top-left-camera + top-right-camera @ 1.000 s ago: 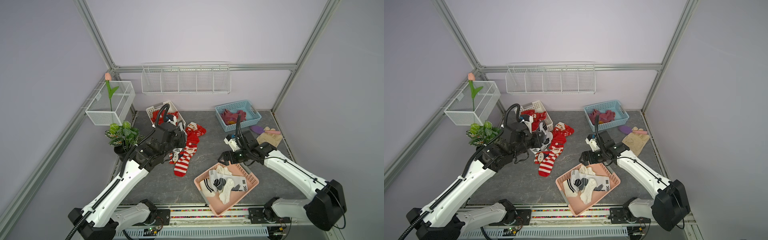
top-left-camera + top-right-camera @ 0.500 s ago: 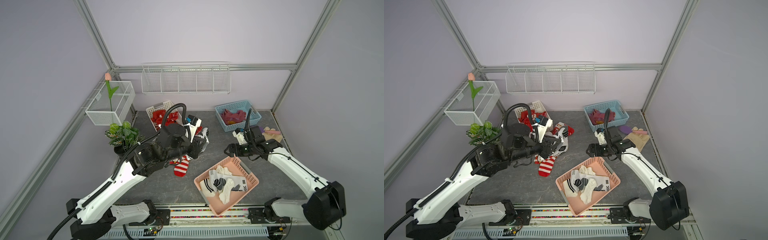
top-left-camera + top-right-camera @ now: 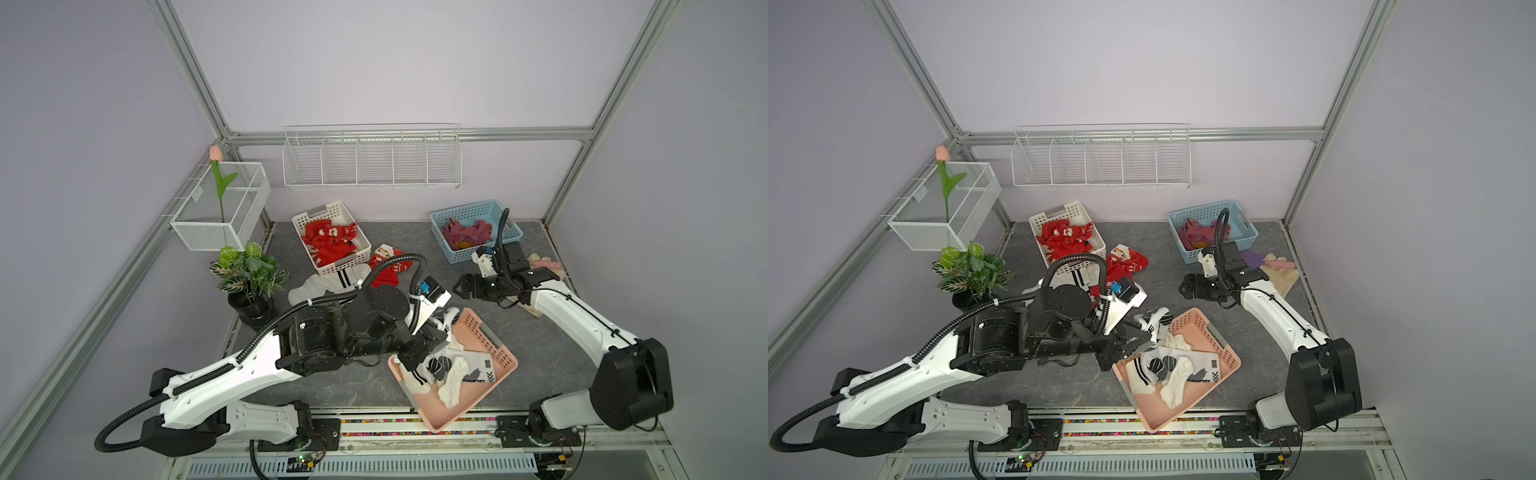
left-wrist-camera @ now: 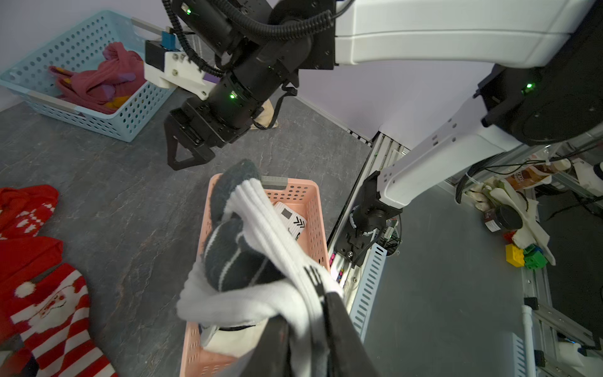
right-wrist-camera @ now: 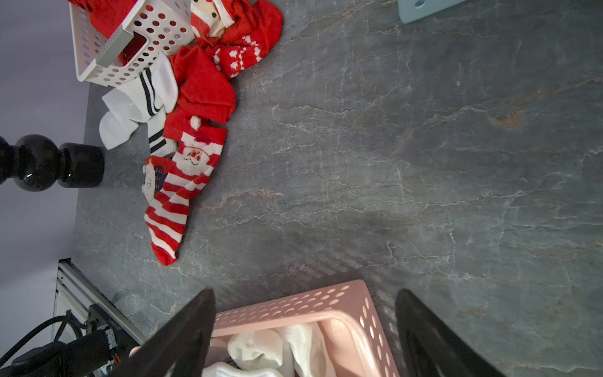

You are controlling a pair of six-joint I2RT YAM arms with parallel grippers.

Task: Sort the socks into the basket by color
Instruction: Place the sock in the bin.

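My left gripper (image 3: pixel 437 332) (image 3: pixel 1142 332) (image 4: pixel 305 313) is shut on a white sock (image 4: pixel 248 254) (image 3: pixel 1156 318) with dark grey patches, which hangs over the far left corner of the pink basket (image 3: pixel 505 359) (image 3: pixel 1227 353) (image 4: pixel 313 196). White socks (image 3: pixel 453 374) lie in that basket. Red socks (image 3: pixel 332 245) fill the white basket (image 3: pixel 328 209), and purple-maroon socks (image 3: pixel 465 232) fill the blue basket (image 3: pixel 473 208). Loose red Santa socks (image 3: pixel 388 266) (image 5: pixel 176 196) and a white black-striped sock (image 3: pixel 328 282) (image 5: pixel 140 104) lie beside the white basket. My right gripper (image 3: pixel 459 286) (image 3: pixel 1183 286) (image 5: pixel 305 293) is open and holds nothing, above the table behind the pink basket (image 5: pixel 293 310).
A potted plant (image 3: pixel 249 274) stands at the left edge. A wire box with a tulip (image 3: pixel 224 208) hangs on the left wall and a wire shelf (image 3: pixel 370 158) on the back wall. Beige gloves (image 3: pixel 1281 274) and a purple brush (image 3: pixel 1252 259) lie at the far right.
My left arm swung right from the sock pile by the white basket to the pink basket, carrying the white sock. My right gripper drew back from the pink basket.
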